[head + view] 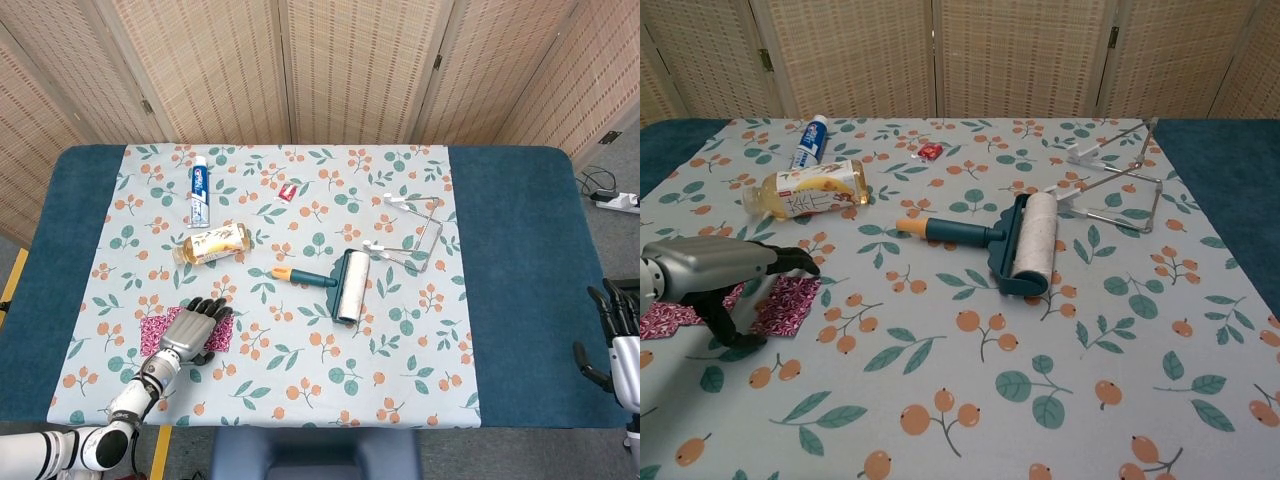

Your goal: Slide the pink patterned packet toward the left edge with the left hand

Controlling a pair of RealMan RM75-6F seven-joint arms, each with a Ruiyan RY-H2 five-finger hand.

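Observation:
Three pink patterned packets lie side by side at the near left of the floral cloth. The right one (788, 304) (226, 336) is partly under my left hand. The left one (668, 317) (152, 331) shows beside the wrist. My left hand (190, 330) (722, 272) reaches over them with its fingers stretched forward and apart. Its thumb (728, 325) points down to the cloth between the packets, and it grips nothing. My right hand (620, 345) stands off the table's right edge, fingers apart and empty.
A tea bottle (211, 243) lies just beyond the left hand, and a toothpaste tube (199, 182) further back. A lint roller (340, 283) lies mid-table, with a wire rack (415, 232) to its right and a small red packet (288, 192) behind. A blue cloth strip (60, 260) borders the left edge.

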